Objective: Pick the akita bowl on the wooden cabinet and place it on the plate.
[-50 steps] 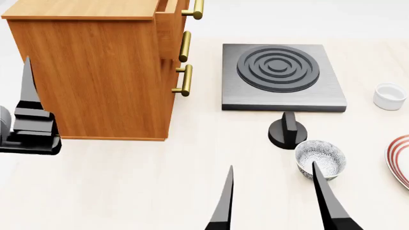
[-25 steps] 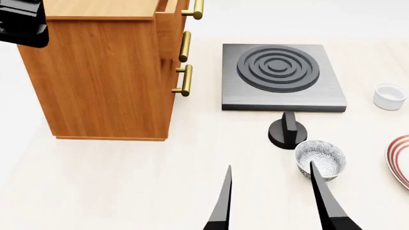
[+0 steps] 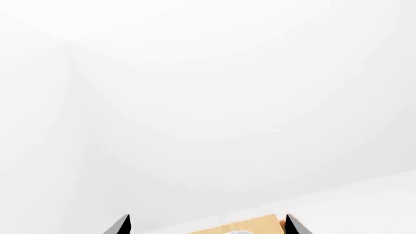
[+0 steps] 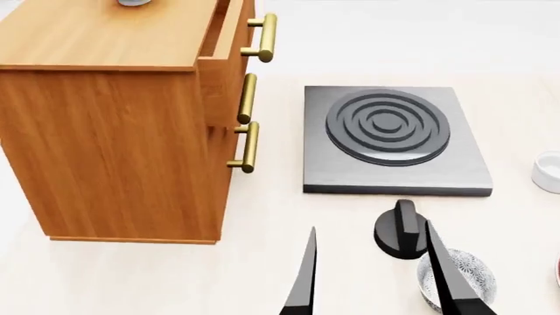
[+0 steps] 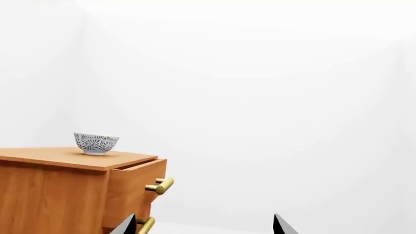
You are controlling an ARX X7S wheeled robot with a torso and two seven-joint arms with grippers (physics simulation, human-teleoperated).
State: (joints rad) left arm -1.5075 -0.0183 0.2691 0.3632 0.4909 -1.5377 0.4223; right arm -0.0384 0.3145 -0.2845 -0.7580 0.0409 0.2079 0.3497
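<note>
The akita bowl [image 5: 96, 143] stands upright on top of the wooden cabinet [image 4: 114, 138]. In the head view only its lower edge [image 4: 133, 2] shows at the top border. In the left wrist view my left gripper [image 3: 206, 226] is open, and between its tips lie the cabinet top [image 3: 260, 225] and a sliver of the bowl's rim [image 3: 239, 232]. That gripper is outside the head view. My right gripper [image 4: 376, 289] is open low at the front, empty, beside a second patterned bowl [image 4: 460, 279]. Of the plate, only a red sliver [image 4: 557, 269] shows at the right edge.
A grey stove slab [image 4: 394, 141] lies right of the cabinet, with a black knob [image 4: 400, 230] in front of it. A white cup [image 4: 549, 172] sits at the right edge. The cabinet's top drawer [image 4: 229, 46] stands slightly open, with brass handles [image 4: 248, 98] sticking out.
The left gripper has risen from beside the cabinet out of the head view. The head view has shifted, so the cabinet top and the bowl's edge now show. The right gripper has barely moved.
</note>
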